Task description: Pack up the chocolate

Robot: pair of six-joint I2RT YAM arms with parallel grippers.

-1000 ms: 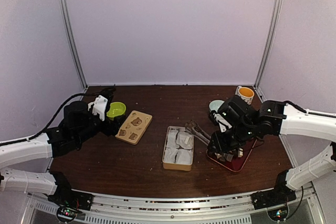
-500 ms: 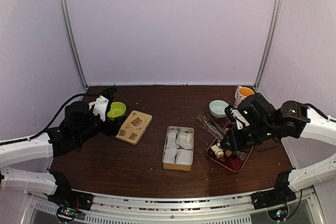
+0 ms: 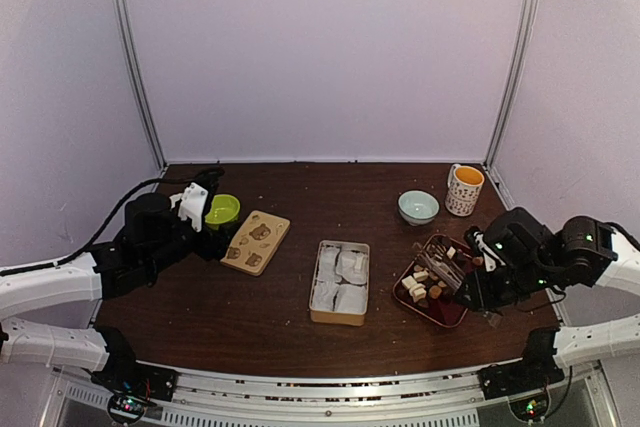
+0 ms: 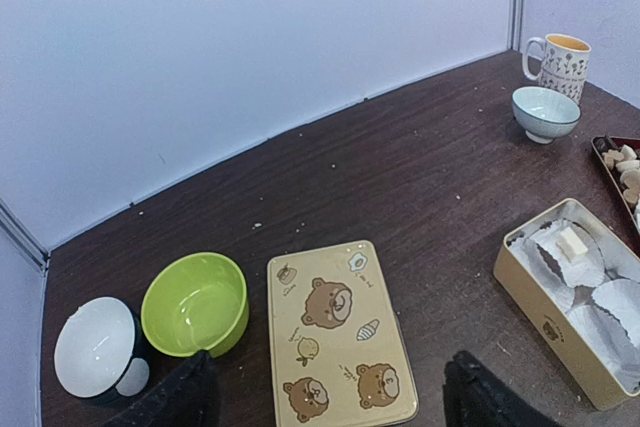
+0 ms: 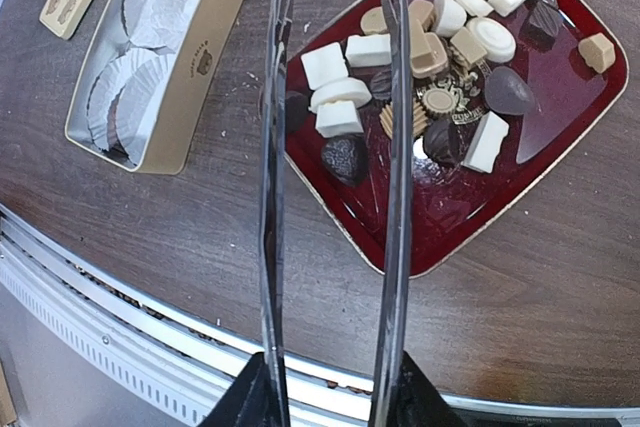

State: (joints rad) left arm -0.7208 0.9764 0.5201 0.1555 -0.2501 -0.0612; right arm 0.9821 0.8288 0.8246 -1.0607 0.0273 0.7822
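The chocolate (image 3: 425, 285), several white, tan and dark pieces, lies on a red tray (image 3: 447, 313) right of centre; it also shows in the right wrist view (image 5: 440, 42) on the tray (image 5: 540, 177). A tan tin box (image 3: 340, 282) with white paper liners stands at centre. In the left wrist view one white piece (image 4: 571, 244) lies in the box (image 4: 545, 319). My right gripper (image 3: 482, 282) is shut on metal tongs (image 5: 272, 147), whose blades stand apart and empty above the tray's left part. My left gripper (image 4: 330, 399) is open and empty above the bear lid (image 4: 340, 337).
The bear lid (image 3: 255, 241) lies left of the box. A green bowl (image 3: 221, 210) and a white bowl (image 4: 95, 347) stand at the far left. A pale blue bowl (image 3: 417, 206) and a flowered mug (image 3: 465, 188) stand at the back right. The table's front rail (image 5: 150, 342) is near.
My right arm has drawn back to the right and toward the near edge with the tongs, uncovering the tray of chocolate. My left arm has hardly moved.
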